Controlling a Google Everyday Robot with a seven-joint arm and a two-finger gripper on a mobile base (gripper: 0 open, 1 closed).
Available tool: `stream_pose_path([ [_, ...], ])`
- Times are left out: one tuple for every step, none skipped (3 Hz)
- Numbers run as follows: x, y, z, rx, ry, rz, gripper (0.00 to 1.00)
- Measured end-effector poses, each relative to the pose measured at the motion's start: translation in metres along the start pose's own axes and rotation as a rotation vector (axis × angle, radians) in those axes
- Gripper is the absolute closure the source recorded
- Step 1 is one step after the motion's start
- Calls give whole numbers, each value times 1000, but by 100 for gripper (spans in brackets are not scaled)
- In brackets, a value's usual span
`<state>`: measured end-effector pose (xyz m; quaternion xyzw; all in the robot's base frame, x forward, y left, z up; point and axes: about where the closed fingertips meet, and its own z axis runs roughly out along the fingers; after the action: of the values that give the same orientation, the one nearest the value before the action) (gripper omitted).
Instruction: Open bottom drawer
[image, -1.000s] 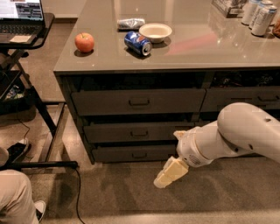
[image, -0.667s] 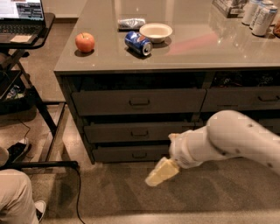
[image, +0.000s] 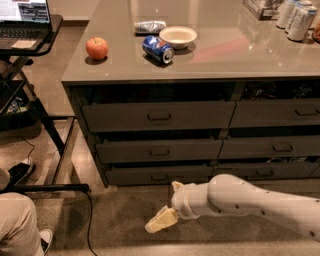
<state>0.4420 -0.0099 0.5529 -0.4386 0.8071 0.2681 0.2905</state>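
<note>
The bottom drawer (image: 135, 176) is the slimmest dark grey-brown front at the foot of the left stack, shut, with a small loop pull (image: 159, 177) at its centre. My gripper (image: 161, 220) is a cream wedge on the end of the white arm (image: 250, 200). It hangs low over the floor, in front of and a little below the drawer's pull, and does not touch the drawer. The arm reaches in from the lower right.
Two taller drawers (image: 159, 117) sit above, with a twin stack (image: 280, 148) to the right. On the counter are an apple (image: 97, 48), a blue can (image: 158, 49), a white bowl (image: 177, 36) and more cans (image: 296, 15). A laptop stand (image: 30, 45), a cable and a person's leg (image: 17, 225) are at left.
The arm has swung left and the gripper has dropped lower, from the right of the bottom drawer's centre to a spot just below its pull. The drawers stay shut.
</note>
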Motion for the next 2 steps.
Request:
stream_pose_path([
  [12,-9,23,10,-41,56,0],
  [12,-9,23,10,-41,56,0],
])
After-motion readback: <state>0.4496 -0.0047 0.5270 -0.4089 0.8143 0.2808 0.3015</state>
